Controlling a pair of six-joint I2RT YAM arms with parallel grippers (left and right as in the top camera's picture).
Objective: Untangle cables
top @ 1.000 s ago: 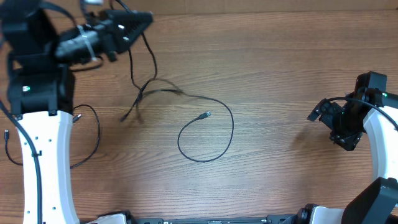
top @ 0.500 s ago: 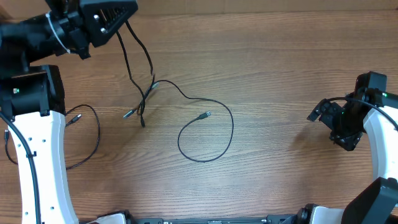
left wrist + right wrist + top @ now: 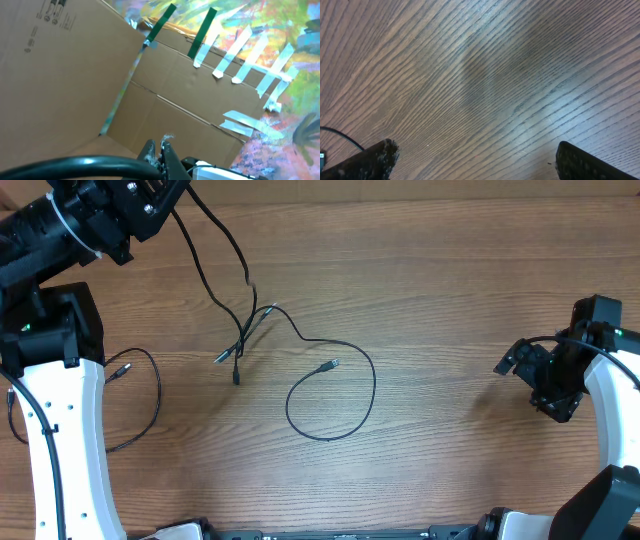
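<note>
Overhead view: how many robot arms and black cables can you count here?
Robot arms: 2, left arm and right arm.
Lone cable lying at the left: 1.
Tangled cables lifted by the left gripper: at least 2; overlaps hide the exact number.
Total: at least 5.

The light is bright and even, coming from above. The cables (image 3: 373,385) make only faint, soft shadows on the wooden table (image 3: 450,300). In the right wrist view a pale shine lies on the wood, and the near fingers (image 3: 375,160) look blurry.
</note>
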